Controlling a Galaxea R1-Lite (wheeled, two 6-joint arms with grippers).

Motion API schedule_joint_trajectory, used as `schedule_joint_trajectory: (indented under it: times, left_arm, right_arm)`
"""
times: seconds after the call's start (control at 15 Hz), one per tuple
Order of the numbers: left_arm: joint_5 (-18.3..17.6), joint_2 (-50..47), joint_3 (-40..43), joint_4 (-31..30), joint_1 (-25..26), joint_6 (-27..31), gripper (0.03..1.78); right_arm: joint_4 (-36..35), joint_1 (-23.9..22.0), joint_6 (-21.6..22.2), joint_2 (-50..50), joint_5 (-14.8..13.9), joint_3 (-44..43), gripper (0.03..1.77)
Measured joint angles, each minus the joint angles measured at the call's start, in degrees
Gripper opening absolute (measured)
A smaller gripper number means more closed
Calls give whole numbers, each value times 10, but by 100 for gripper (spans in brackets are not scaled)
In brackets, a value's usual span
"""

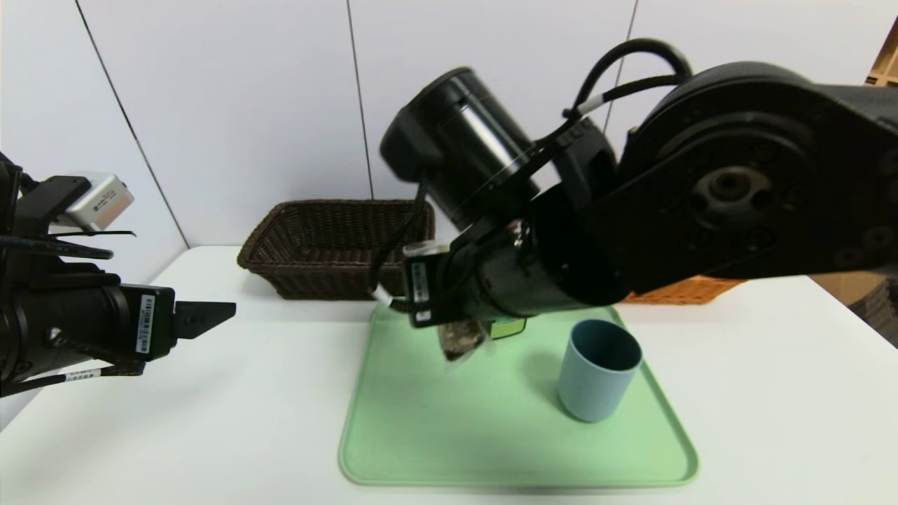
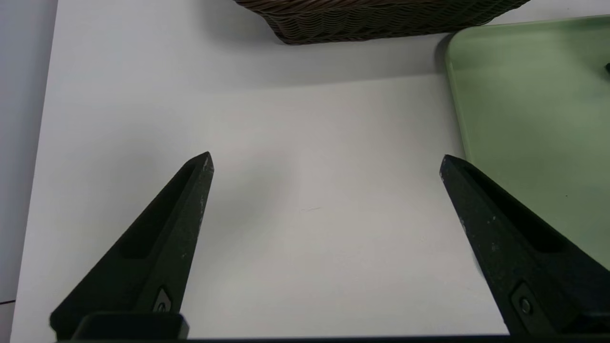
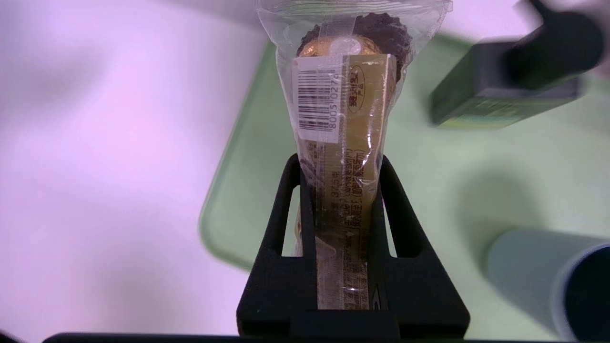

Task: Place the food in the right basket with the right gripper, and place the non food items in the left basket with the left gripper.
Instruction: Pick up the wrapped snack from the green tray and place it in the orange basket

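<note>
Two grippers we see: right gripper (image 3: 340, 162), jaws pinching the snack bar (image 3: 343, 143), hangs above the green tray (image 1: 491, 428); left gripper (image 2: 326, 162), jaws spread, hovers over the worktop (image 2: 286, 190) beside that tray.

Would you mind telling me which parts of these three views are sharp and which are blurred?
Right wrist view: the snack bar in the right gripper is sharp; the pump bottle and cup are blurred. Head view: the right arm's edges smear; the cup casts a soft shadow. Left wrist view: the left gripper is crisp.
</note>
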Motion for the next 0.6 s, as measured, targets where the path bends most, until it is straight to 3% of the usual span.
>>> schedule_joint_trajectory:
  times: [0.2, 0.6]
  left_arm:
    - [0, -1, 0, 0, 0, 1, 169]
    - [0, -3, 1, 0, -4, 1, 169]
  right_arm:
    - [-20, -56, -48, -38, -5, 0, 31]
    - [-69, -211, -128, -113, 0, -1, 31]
